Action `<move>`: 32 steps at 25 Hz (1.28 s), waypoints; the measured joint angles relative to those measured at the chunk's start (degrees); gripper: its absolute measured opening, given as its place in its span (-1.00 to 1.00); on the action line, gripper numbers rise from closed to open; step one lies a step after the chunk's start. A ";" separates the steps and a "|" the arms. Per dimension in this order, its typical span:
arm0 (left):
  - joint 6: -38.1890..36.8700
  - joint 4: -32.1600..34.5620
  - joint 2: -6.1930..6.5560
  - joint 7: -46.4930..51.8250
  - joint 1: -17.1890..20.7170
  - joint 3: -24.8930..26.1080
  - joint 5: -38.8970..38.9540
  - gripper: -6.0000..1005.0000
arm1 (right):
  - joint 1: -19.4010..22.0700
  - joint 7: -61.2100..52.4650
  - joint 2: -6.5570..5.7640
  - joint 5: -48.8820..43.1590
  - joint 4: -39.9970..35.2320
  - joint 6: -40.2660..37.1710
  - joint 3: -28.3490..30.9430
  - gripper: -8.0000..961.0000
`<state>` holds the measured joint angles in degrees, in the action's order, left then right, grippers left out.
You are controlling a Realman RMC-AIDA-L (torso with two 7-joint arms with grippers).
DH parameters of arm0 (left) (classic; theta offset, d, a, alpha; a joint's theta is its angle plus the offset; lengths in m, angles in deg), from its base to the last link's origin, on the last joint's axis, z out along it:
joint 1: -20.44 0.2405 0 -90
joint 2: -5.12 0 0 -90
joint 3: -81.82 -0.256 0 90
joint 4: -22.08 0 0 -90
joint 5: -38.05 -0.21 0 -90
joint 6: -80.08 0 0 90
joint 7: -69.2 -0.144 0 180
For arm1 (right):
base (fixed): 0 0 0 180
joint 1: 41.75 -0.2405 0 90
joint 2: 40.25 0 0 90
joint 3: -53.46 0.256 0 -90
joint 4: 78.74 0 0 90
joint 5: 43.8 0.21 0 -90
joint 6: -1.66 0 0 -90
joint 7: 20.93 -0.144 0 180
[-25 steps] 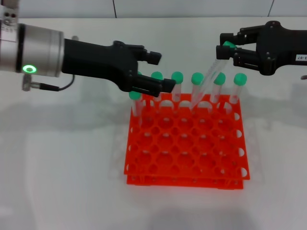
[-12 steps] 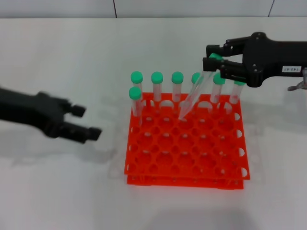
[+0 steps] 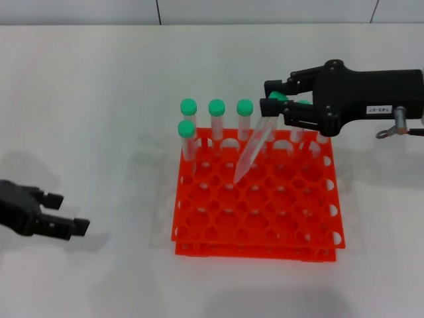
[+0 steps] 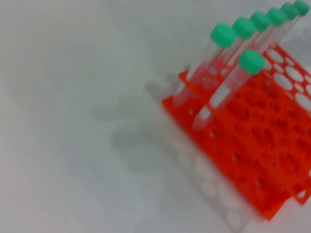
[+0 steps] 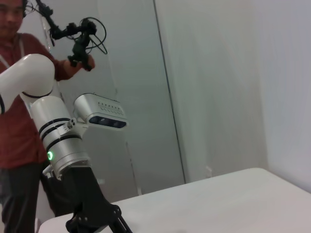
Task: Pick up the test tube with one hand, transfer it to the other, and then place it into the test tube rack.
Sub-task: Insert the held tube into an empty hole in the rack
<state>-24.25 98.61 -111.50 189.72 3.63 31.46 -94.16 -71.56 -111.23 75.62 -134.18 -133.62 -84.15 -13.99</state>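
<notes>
The test tube is a clear tube with a green cap, slanting down toward the left. My right gripper, black with a white label, is shut on its capped end above the back of the orange-red test tube rack. The tube's tip hangs just over holes near the rack's second or third row. My left gripper is open and empty, low over the table far to the left of the rack. In the left wrist view the rack shows with standing tubes.
Several other green-capped tubes stand in the rack's back row, and one stands in the second row at the left. Some back-row tubes are hidden behind my right gripper. The right wrist view shows my left arm and a person behind it.
My left arm has drawn away from the rack to the lower left, with nothing in its gripper. My right gripper has carried the tube leftward and lower over the rack.
</notes>
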 joint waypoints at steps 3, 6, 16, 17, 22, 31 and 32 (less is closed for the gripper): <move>0.29 -0.63 -0.40 -0.85 -0.15 -0.05 -2.53 0.76 | -0.14 -0.11 -0.01 0.44 -0.35 1.57 -2.31 -0.41; 0.75 -1.21 -0.67 -1.97 -0.22 -0.07 -3.64 0.76 | -0.41 -0.22 -0.02 1.20 -0.43 3.69 -4.70 -0.41; 1.23 -1.78 -0.47 -4.29 -0.50 -0.67 -5.04 0.76 | -1.44 -0.38 -0.04 3.78 -1.60 8.95 -9.84 -0.42; 1.29 -1.83 -0.43 -4.62 -0.53 -0.62 -5.05 0.76 | -1.37 -0.38 -0.04 4.05 -1.96 9.19 -10.03 -0.42; 1.34 -1.86 -0.40 -5.67 -0.54 -0.32 -5.07 0.76 | -0.91 -0.18 0.03 5.13 -3.42 10.99 -11.20 -0.42; 2.20 -3.18 -0.29 -6.17 -1.06 -0.15 -5.07 0.76 | -1.46 0.00 0.05 5.21 -3.72 14.87 -13.66 -0.42; 2.36 -3.27 -0.28 -6.28 -1.14 -0.13 -5.02 0.76 | -1.47 0.01 0.05 5.23 -3.73 14.96 -13.67 -0.42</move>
<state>-21.88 95.34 -111.78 183.44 2.50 31.33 -99.18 -73.03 -111.22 75.67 -128.95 -137.35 -69.19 -27.65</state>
